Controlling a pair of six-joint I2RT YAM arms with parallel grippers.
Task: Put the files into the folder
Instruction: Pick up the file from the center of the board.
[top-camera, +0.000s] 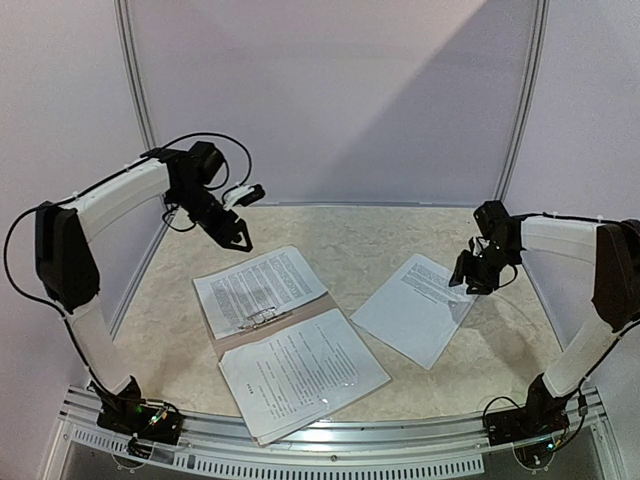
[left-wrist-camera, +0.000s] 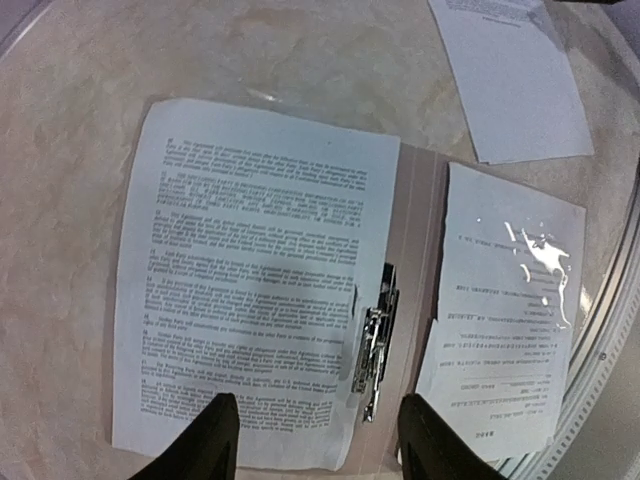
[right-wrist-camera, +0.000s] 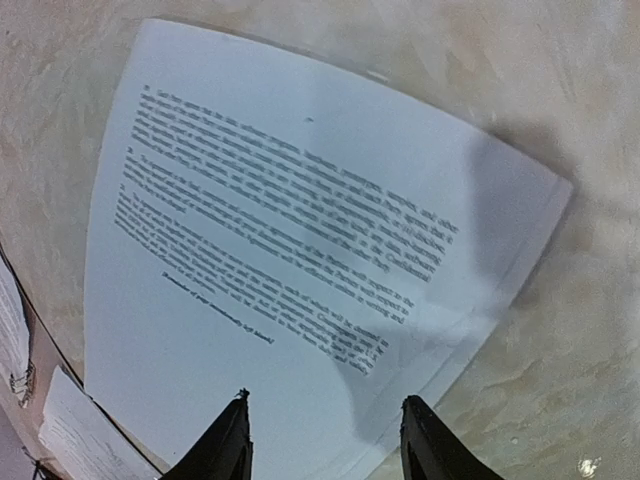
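A beige, marble-patterned tabletop (top-camera: 350, 235) with a straight far edge lies before a pale lavender-white backdrop panel (top-camera: 330, 90). Two thin silver poles (top-camera: 135, 80) flank that panel. A slotted silver metal rail (top-camera: 330, 440) runs along the table's near edge.

Small print on the files (left-wrist-camera: 250, 270); none legible.

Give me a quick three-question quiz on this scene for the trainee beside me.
1. True or false: the loose sheet below the right gripper already lies inside the folder.
2. The silver clip sits: A) inside the folder, between its two printed sheets; B) on the loose sheet; C) out of view.
3. What does the left gripper hold?
Key: 1 false; 2 A; 3 nothing, it is open.
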